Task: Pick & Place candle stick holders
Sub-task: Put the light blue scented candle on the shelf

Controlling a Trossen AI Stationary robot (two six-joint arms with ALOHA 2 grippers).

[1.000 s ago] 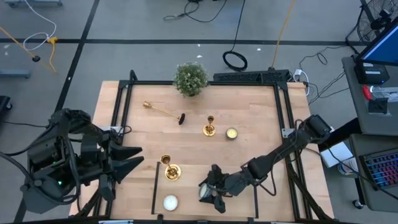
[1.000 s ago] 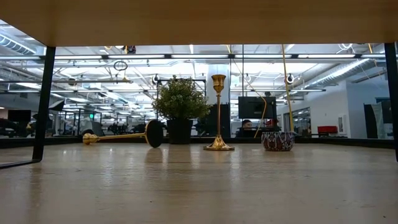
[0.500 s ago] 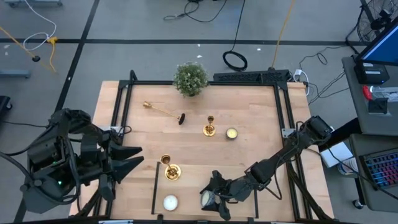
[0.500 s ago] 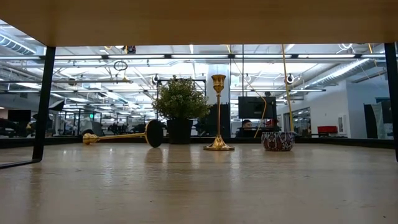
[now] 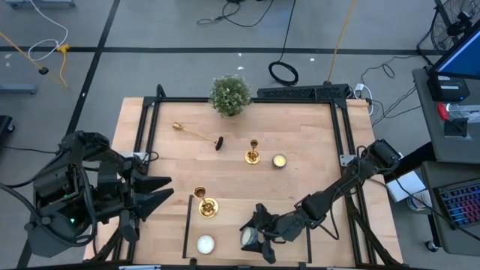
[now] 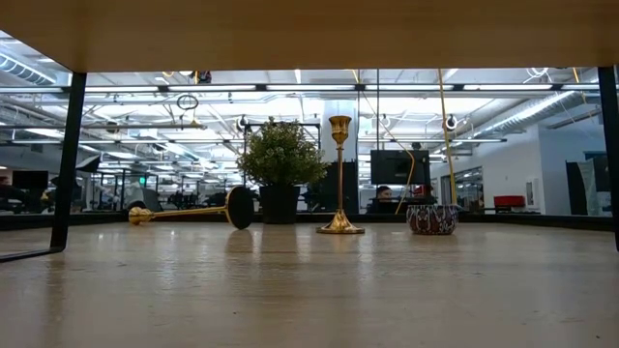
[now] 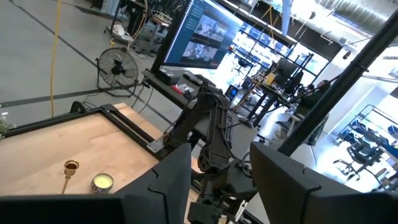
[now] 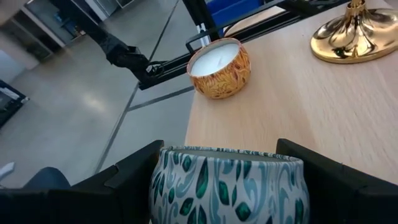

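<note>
Three gold candle stick holders are on the table. One lies on its side at the far left, its dark base toward the middle. One stands upright at the centre and one stands upright toward the near edge. My right gripper is near the front edge, shut on a teal leaf-patterned candle tin, not on a holder. My left gripper hangs open over the table's left edge, pointing level toward the right, with nothing between its fingers. My right gripper pinches the candle tin between its two fingers, which sit on opposite sides of the round wall. The fingers come nearly level from the table's right. The tin leans to the left between them. Its underside is out of frame, but it is well above the table top.
An orange-patterned candle tin with white wax stands at the near edge, just beyond the held tin. A pale tealight sits right of the centre holder. A potted plant stands at the far edge. A black frame borders the table.
My right gripper has gone a little toward the table's near edge, still shut on the candle tin, which went with it. The left arm and the three holders have kept still.
</note>
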